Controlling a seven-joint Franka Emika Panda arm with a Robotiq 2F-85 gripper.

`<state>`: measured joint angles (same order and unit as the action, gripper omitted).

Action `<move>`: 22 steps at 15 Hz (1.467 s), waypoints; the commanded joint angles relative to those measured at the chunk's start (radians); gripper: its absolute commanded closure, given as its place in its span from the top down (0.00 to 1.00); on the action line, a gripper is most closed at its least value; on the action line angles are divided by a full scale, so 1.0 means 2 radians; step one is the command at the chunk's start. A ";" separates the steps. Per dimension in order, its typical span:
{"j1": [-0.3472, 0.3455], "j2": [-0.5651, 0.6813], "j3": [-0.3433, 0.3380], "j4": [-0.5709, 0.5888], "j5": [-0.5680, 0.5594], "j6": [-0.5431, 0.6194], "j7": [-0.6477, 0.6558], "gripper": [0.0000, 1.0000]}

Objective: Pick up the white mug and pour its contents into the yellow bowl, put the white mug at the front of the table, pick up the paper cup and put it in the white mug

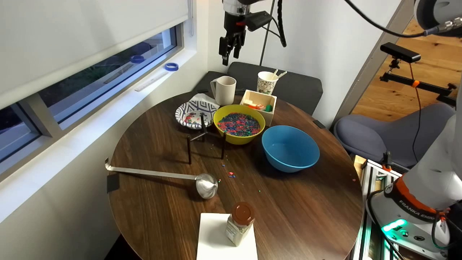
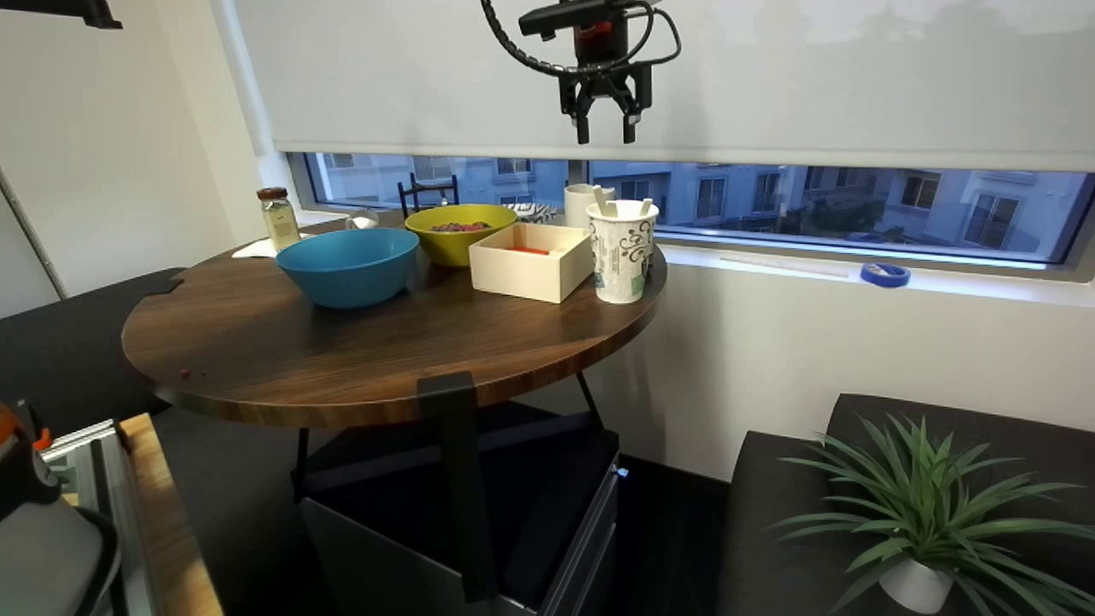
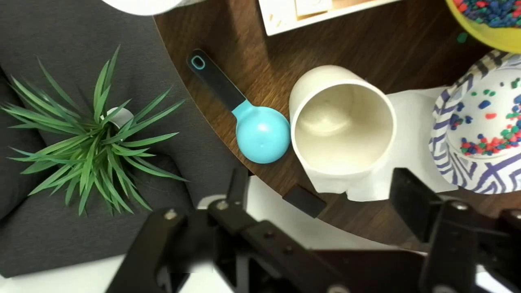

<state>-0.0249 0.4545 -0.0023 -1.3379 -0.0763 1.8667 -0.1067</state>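
The white mug (image 1: 226, 92) stands upright near the table's edge by the wall, handle toward the wall. From above in the wrist view, the mug (image 3: 344, 140) looks empty. The yellow bowl (image 1: 239, 139) beside it holds many coloured beads. The only paper cup (image 2: 620, 265) in view is tapered, has a dark printed pattern and holds pale sticks; only part shows in the wrist view (image 3: 142, 5). My gripper (image 1: 231, 59) is open and empty, well above the mug in both exterior views. The dark round table (image 1: 296, 213) carries these things.
A wooden box (image 1: 268, 117), blue bowl (image 1: 288, 151), patterned bowl (image 1: 179, 115), three-legged black stand (image 1: 196, 136), ladle (image 1: 206, 187) and jar (image 1: 238, 227) stand or lie on the table. A light-blue scoop (image 3: 262, 136) lies against the mug. White paper (image 3: 411, 138) lies under the patterned bowl.
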 commanded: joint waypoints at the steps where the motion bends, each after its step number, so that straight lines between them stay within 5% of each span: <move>1: -0.007 -0.044 -0.002 -0.018 0.002 -0.038 -0.024 1.00; 5: -0.019 -0.082 -0.012 -0.039 0.003 -0.087 -0.032 1.00; 11: -0.037 -0.088 -0.033 -0.058 0.038 -0.130 0.069 1.00; 17: -0.027 -0.087 -0.042 -0.115 0.057 -0.081 0.217 1.00; 22: -0.023 -0.083 -0.048 -0.162 0.044 -0.002 0.280 1.00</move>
<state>-0.0869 0.3031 -0.0773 -1.5893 0.0103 1.7757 0.3949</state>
